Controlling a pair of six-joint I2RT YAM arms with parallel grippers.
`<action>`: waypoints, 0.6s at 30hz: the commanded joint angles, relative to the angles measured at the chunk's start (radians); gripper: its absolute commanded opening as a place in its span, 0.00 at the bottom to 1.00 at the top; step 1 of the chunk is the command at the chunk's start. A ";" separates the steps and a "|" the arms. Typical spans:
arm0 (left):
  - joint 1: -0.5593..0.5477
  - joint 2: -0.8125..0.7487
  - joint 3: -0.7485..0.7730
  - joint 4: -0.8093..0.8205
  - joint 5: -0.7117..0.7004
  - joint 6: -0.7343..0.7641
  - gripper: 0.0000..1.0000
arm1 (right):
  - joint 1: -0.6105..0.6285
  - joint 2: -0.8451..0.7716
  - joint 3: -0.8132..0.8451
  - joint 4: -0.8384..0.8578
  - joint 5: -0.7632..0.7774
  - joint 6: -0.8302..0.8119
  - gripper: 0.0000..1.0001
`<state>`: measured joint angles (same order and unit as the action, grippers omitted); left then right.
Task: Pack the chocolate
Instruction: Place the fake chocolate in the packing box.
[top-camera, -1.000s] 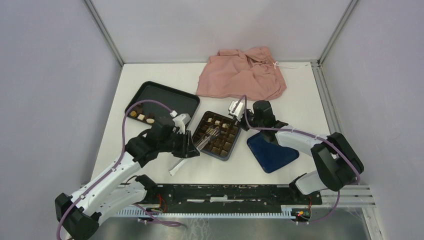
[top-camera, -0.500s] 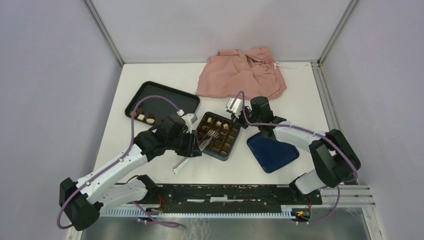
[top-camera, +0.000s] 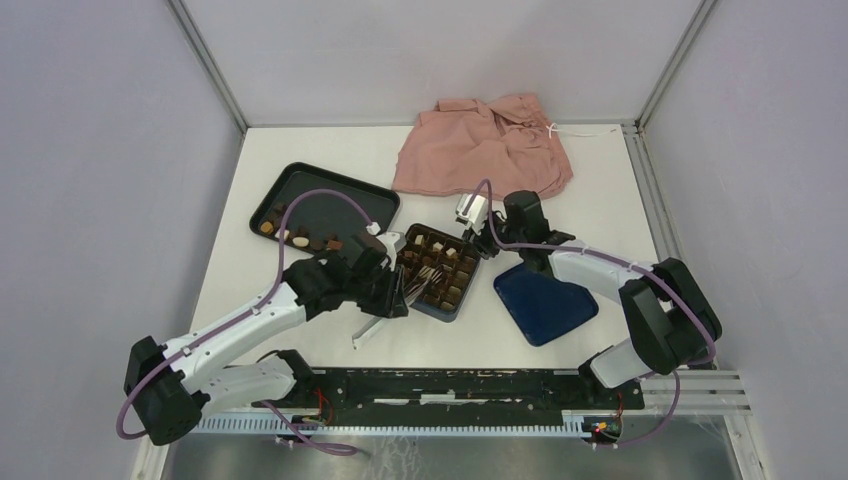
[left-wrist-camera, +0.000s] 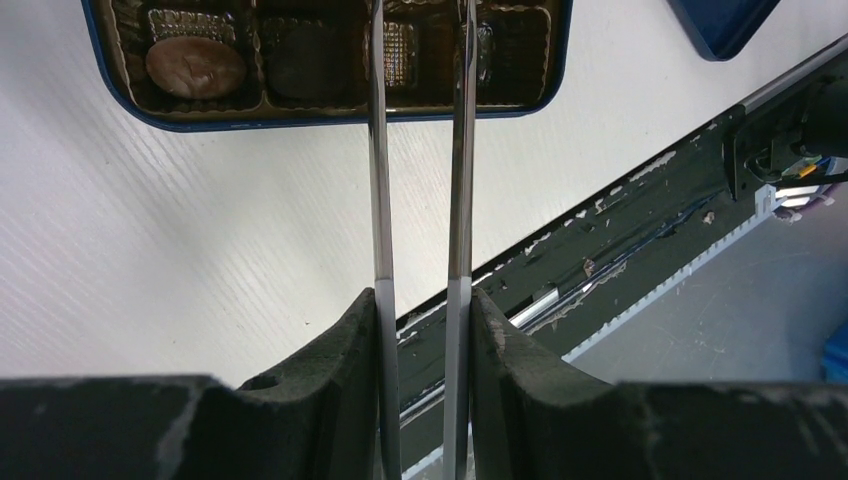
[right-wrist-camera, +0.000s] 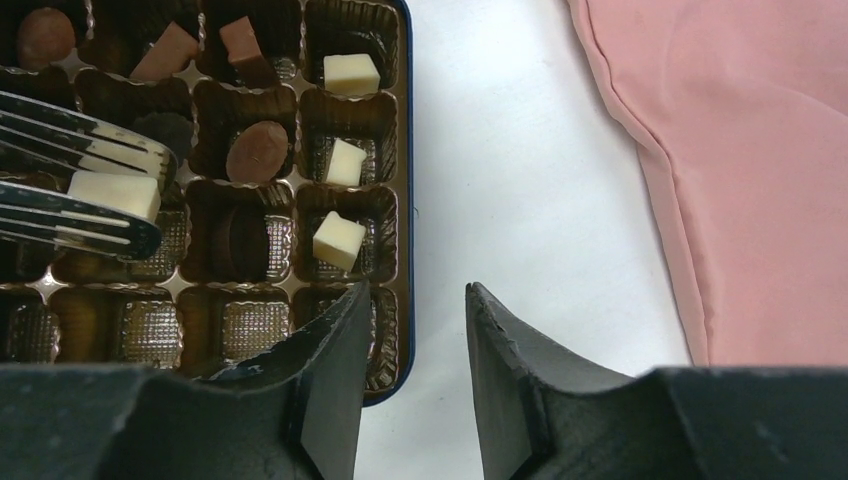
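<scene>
- A crumpled pink cloth (top-camera: 485, 150) is lying at the far edge of the white table (top-camera: 620, 210).
- A black rectangular tray (top-camera: 325, 195) is sitting left of a dark blue square box (top-camera: 460, 292) with a gridded brown insert.
- A dark blue lid (top-camera: 545, 305) is lying just right of it.
- A pair of silver metal tongs (left-wrist-camera: 378, 200) is reaching into the box.

The chocolate (right-wrist-camera: 351, 73) comes in cream-white, tan and dark brown. The box (right-wrist-camera: 404, 200) has a dark blue rim. Its insert (right-wrist-camera: 250, 325) is glossy brown, with fine cross-hatched embossing on the cup floors. The tongs (left-wrist-camera: 378, 200) are bare silver metal. The left claw (left-wrist-camera: 422, 300) and the right claw (right-wrist-camera: 410, 300) are matt black. The counter (right-wrist-camera: 520, 150) is white, the cloth (right-wrist-camera: 760, 150) plain dusty pink, the tray (top-camera: 300, 178) black, the lid (top-camera: 545, 300) dark blue and the cables (top-camera: 322, 192) purple.
</scene>
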<state>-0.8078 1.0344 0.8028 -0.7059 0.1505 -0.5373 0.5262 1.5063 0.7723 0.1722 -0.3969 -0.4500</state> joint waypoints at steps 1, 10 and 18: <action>-0.019 0.005 0.067 0.036 -0.049 -0.053 0.34 | -0.018 -0.034 0.042 0.001 -0.035 0.005 0.47; -0.031 0.022 0.083 0.017 -0.071 -0.061 0.45 | -0.043 -0.082 0.038 -0.005 -0.073 0.012 0.50; -0.033 -0.016 0.107 0.018 -0.112 -0.075 0.41 | -0.052 -0.121 0.033 -0.010 -0.092 0.008 0.51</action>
<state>-0.8337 1.0573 0.8474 -0.7105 0.0868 -0.5629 0.4820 1.4326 0.7727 0.1478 -0.4564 -0.4492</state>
